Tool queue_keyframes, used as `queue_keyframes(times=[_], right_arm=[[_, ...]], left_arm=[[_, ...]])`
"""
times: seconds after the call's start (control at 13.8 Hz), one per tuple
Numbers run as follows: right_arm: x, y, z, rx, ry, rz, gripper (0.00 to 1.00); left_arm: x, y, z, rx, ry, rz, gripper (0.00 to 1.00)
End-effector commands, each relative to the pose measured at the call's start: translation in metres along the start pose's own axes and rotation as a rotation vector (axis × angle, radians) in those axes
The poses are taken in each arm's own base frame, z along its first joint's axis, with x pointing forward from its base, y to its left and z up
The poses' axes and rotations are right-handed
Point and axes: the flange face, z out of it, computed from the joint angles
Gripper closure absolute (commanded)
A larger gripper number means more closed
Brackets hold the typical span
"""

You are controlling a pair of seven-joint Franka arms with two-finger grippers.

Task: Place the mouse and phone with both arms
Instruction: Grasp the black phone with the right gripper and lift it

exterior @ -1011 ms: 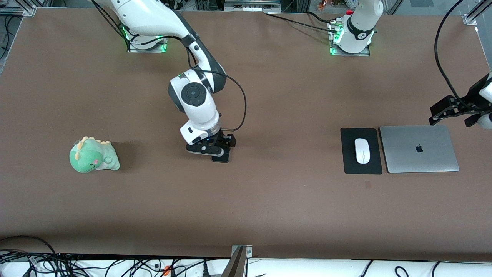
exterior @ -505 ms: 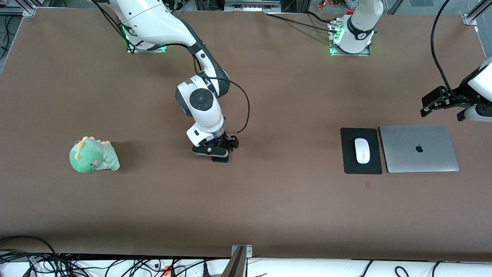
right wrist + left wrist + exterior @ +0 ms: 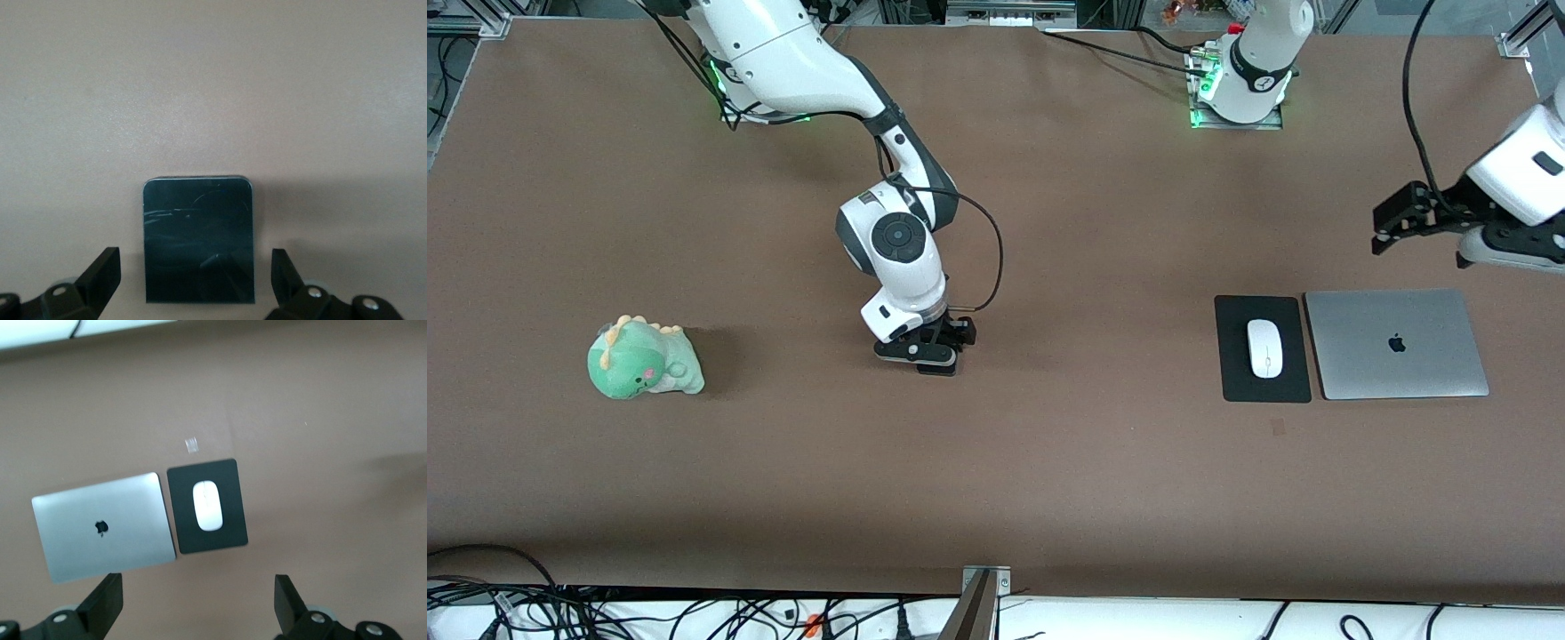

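Note:
The white mouse [image 3: 1264, 348] lies on the black mouse pad [image 3: 1235, 373], also in the left wrist view [image 3: 207, 506]. My left gripper [image 3: 1383, 233] hangs open and empty in the air, over the table beside the laptop; its own view shows it [image 3: 197, 600] well above the pad [image 3: 233, 483]. The black phone [image 3: 199, 240] lies flat on the table mid-table. My right gripper [image 3: 193, 270] is open and low over it, one finger [image 3: 103, 270] on each side and apart from it. In the front view the right gripper [image 3: 932, 354] hides most of the phone.
A closed silver laptop [image 3: 1396, 344] lies beside the pad toward the left arm's end, also in the left wrist view [image 3: 103, 527]. A green plush dinosaur [image 3: 643, 358] sits toward the right arm's end. A small pale mark [image 3: 1278, 428] is on the table nearer the camera than the pad.
My left gripper has moved level toward the middle of the table, away from its base. My right arm's wrist has shifted slightly, with its gripper staying over the phone.

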Motion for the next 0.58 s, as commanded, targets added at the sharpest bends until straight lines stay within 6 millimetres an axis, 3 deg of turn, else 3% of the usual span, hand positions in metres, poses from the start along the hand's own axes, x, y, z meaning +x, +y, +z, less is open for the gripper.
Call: queue_keyframes(times=[0.0, 0.22, 0.51], right_arm=[[0.002, -0.003, 0.011, 0.0, 0.023, -0.007, 0.0], [0.001, -0.002, 0.017, -0.002, 0.027, -0.012, 0.0], [0.0, -0.003, 0.022, 0.002, 0.036, -0.019, 0.0]], left_arm=[[-0.01, -0.003, -0.009, -0.001, -0.011, -0.019, 0.0], [-0.015, 0.009, -0.012, 0.002, -0.012, -0.002, 0.0], [-0.014, 0.004, -0.01, -0.001, -0.016, -0.011, 0.0]])
